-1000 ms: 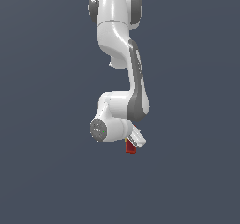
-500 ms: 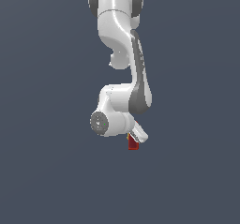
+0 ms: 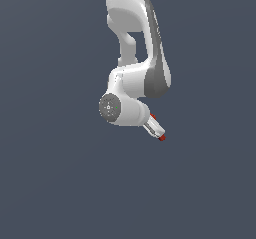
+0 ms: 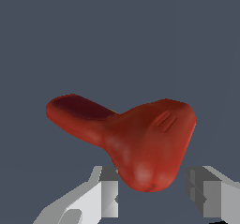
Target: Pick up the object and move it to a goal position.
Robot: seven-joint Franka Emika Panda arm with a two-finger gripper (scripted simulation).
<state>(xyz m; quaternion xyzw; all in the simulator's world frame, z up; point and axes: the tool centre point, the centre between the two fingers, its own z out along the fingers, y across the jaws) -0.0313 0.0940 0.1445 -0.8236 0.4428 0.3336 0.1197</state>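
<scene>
Grey void; jaws (half-closed) around drill (image 4: 145,143)

Only a plain dark blue-grey backdrop (image 3: 50,183) (flat, featureless) shows.

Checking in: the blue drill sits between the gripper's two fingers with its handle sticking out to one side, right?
Not quite: the drill is red, not blue, as the wrist view shows. The rest holds: it sits between the fingers of the gripper, with its darker handle sticking out to one side.
</scene>
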